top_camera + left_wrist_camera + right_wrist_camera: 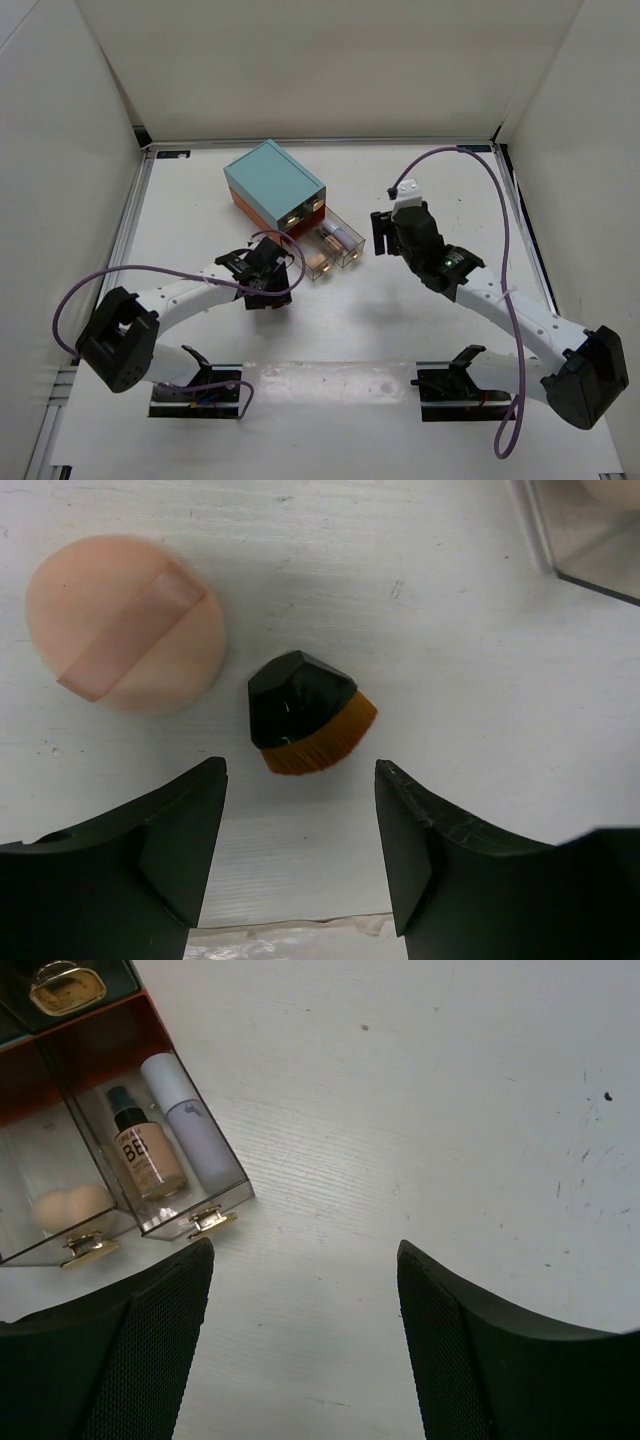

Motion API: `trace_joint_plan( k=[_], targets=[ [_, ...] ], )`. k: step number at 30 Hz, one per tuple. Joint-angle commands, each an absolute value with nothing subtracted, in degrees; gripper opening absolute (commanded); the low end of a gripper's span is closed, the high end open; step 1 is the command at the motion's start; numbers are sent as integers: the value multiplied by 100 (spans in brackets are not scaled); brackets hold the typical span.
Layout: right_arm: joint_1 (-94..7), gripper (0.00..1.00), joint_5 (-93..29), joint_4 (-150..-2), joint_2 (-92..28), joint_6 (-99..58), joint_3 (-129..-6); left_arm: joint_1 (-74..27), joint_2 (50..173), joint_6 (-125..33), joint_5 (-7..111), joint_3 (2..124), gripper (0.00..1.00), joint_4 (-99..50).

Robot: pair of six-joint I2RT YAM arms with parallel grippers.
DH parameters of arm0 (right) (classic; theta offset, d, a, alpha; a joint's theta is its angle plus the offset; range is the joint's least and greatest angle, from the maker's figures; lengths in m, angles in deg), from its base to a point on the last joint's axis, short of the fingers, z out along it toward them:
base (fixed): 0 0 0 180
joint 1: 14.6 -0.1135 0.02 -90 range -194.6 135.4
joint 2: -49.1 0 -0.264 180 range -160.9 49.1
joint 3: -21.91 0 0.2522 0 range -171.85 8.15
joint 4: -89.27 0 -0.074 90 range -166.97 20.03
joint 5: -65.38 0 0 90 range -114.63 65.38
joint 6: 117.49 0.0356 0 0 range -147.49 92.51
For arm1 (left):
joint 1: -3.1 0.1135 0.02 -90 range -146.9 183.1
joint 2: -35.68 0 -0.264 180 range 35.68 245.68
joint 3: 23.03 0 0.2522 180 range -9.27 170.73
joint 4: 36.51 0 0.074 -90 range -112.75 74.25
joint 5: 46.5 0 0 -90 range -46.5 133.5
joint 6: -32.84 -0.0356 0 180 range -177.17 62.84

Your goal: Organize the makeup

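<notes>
In the left wrist view a peach round puff [125, 625] with a strap lies on the white table. To its right lies a short black makeup brush [305, 712] with orange bristles, just ahead of my left gripper [300, 830]. That gripper is open and empty, its jaws wide apart. My right gripper [305, 1300] is also open and empty over bare table. To its left are two pulled-out clear drawers. One holds a foundation bottle [145, 1155] and a white tube [190, 1130]. The other holds a beige sponge [65, 1205].
The teal box [272, 182] stands at the back centre, with its clear drawers [333, 250] pulled out toward the front. My left gripper [262, 270] is just left of them and my right gripper [392, 232] just right. A drawer corner [580, 530] shows at top right.
</notes>
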State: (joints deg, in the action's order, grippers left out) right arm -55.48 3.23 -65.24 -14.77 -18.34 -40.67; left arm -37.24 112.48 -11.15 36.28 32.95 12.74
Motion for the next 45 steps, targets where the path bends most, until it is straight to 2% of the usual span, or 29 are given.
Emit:
trace_joint_plan(
  k=[1,10,20,23,26,29,33,38,45],
  targets=[
    [-5433,77,552,-6467,-1277,-1694,-3923,-3760,11338,-1164,3498,3459,71,1241],
    [-5309,76,561,-6432,-1084,-1641,-3756,-3848,11759,-1093,3261,3599,61,1188],
    [-5292,76,508,-6396,-961,-1659,-3685,-3848,12269,-1172,2856,3959,60,1311],
    [-5292,76,526,-6379,-926,-1694,-3694,-3839,12357,-1181,2864,3986,50,1381],
    [-5292,76,526,-6396,-856,-1694,-3668,-3874,12252,-1181,2961,3969,33,1417],
    [-5292,76,561,-6396,-803,-1694,-3641,-3883,12042,-1181,3005,3995,27,1521],
    [-5292,76,526,-6396,-750,-1764,-3659,-3927,11760,-1304,2997,4380,27,1592],
    [-5257,76,578,-6431,-715,-1800,-3633,-3936,11777,-1638,2751,5136,32,1101],
    [-5134,76,666,-6326,-680,-1817,-3633,-3760,13154,-1849,2574,6603,35,1065]
  ],
)
